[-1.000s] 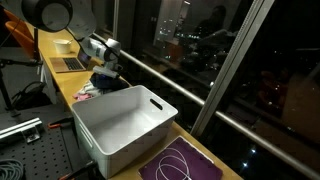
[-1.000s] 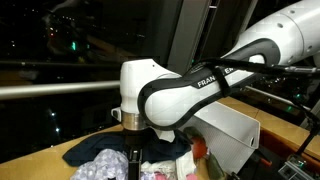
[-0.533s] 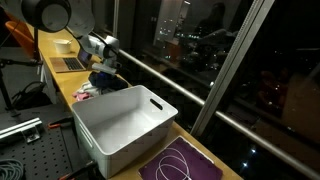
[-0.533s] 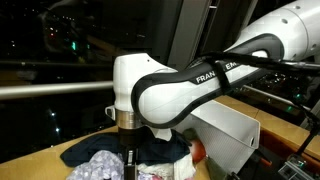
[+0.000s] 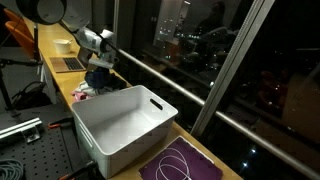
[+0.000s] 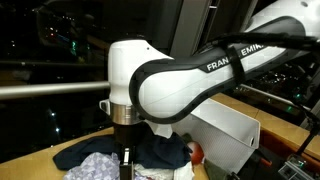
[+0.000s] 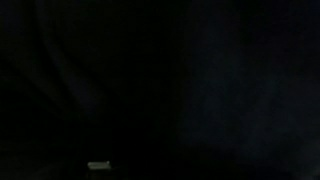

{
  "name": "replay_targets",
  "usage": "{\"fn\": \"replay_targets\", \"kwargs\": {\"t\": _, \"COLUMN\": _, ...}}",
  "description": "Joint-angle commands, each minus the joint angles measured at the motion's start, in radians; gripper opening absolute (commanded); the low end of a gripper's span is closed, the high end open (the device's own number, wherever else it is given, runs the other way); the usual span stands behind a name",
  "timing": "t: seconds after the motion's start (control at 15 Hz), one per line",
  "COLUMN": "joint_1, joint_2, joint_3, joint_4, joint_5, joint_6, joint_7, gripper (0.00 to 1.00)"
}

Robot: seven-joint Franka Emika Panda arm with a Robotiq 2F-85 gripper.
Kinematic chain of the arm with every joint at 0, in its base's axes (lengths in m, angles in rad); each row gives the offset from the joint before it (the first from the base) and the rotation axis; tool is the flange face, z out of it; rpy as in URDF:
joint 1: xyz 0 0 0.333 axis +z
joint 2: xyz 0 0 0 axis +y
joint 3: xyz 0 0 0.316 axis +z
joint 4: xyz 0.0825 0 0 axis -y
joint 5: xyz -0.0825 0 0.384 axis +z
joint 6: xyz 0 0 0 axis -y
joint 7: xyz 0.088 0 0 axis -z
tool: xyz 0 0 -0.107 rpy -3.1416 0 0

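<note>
Since a second ago, the wrist has slid sideways over the pile and my fingers have drawn together.

- Gripper (image 6: 125, 166): fingers closed, tips down in a heap of clothes. Wrist view is black all over, so I cannot tell whether a fold is caught.
- Nearest thing: crumpled dark navy cloth (image 6: 165, 152), touching my fingers on one side. It lies on the wooden tabletop (image 6: 22, 165) near the window rail, and shows in both exterior views.
- Grey-and-white patterned garment (image 6: 98, 166) touches my fingers on the other side.
- Large white plastic bin (image 5: 125, 125) stands just beside the heap.

Handling, my judgement: the navy cloth is light, limp and not fragile. It will drape and may drag its neighbours along. A raised ridge or bunched fold near its middle is the best place to pinch, since a flat layer would slip.
</note>
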State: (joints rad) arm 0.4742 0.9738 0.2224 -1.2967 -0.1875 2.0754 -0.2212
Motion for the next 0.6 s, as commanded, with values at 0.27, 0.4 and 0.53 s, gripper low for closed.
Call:
{"fn": "replay_targets", "kwargs": {"t": 0.27, "joint_1": -0.006, "joint_2": -0.227, "joint_3": -0.011, "joint_4": -0.151, "joint_5": -0.015, "joint_6": 0.002, "joint_7": 0.039, "gripper": 0.00}}
{"fn": "replay_targets", "kwargs": {"t": 0.4, "joint_1": -0.015, "joint_2": -0.295, "joint_3": -0.020, "joint_4": -0.188, "joint_5": -0.015, "joint_6": 0.001, "joint_7": 0.044, "gripper": 0.00}}
{"fn": "replay_targets", "kwargs": {"t": 0.53, "joint_1": -0.031, "joint_2": -0.380, "joint_3": -0.031, "joint_4": -0.246, "joint_5": -0.016, "joint_6": 0.004, "joint_7": 0.047, "gripper": 0.00}}
